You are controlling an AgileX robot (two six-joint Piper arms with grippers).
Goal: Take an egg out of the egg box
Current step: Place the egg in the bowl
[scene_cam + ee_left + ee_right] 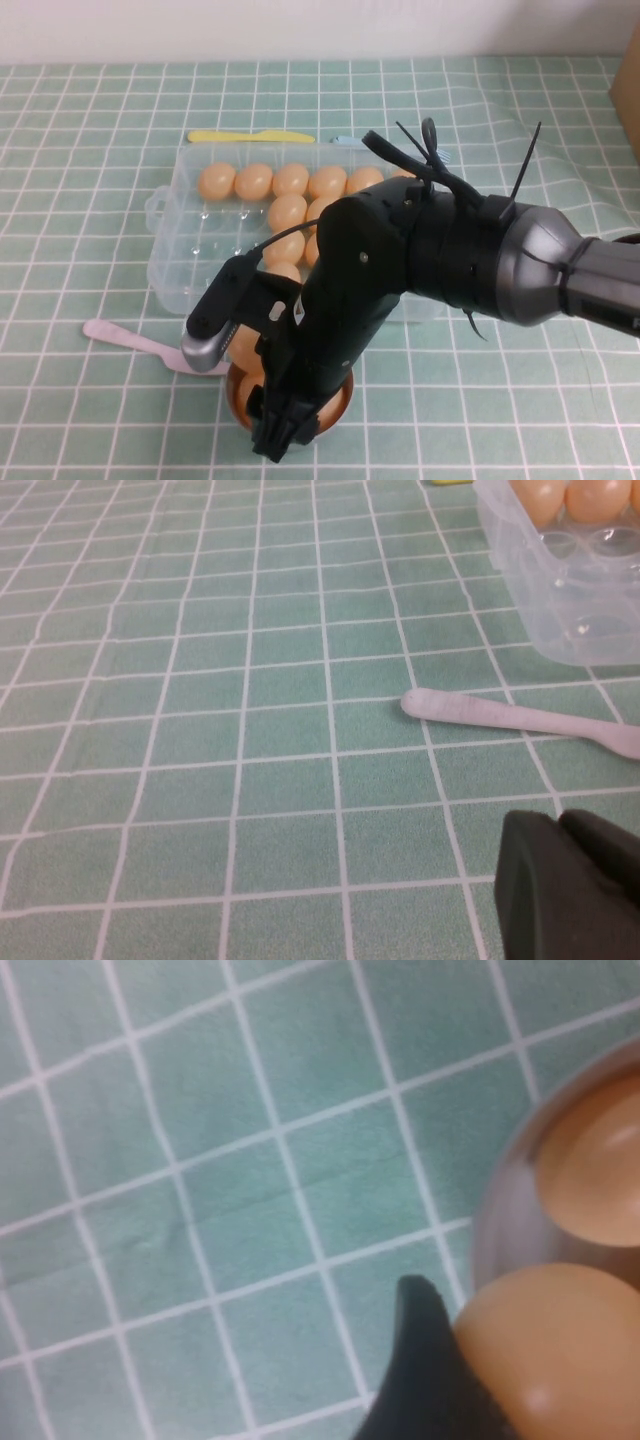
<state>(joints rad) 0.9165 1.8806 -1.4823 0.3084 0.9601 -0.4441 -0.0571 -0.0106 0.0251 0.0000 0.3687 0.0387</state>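
Note:
The clear egg box (175, 250) stands left of centre with several peach-orange eggs (253, 181) in its far and right cells; its corner also shows in the left wrist view (560, 590). My right arm reaches across it, and my right gripper (272, 435) hangs over a small round bowl (340, 400) at the table's front. In the right wrist view a dark finger (420, 1360) presses on an egg (550, 1350) held just above the bowl's rim (500, 1220). Another egg (595, 1170) lies in the bowl. My left gripper (570, 880) is shut and empty, low over the cloth.
A pink knife (130, 340) lies left of the bowl and shows in the left wrist view (520, 715). A yellow knife (250, 136) lies behind the egg box. A cardboard box (630, 90) stands at the far right. Green checked cloth covers the table.

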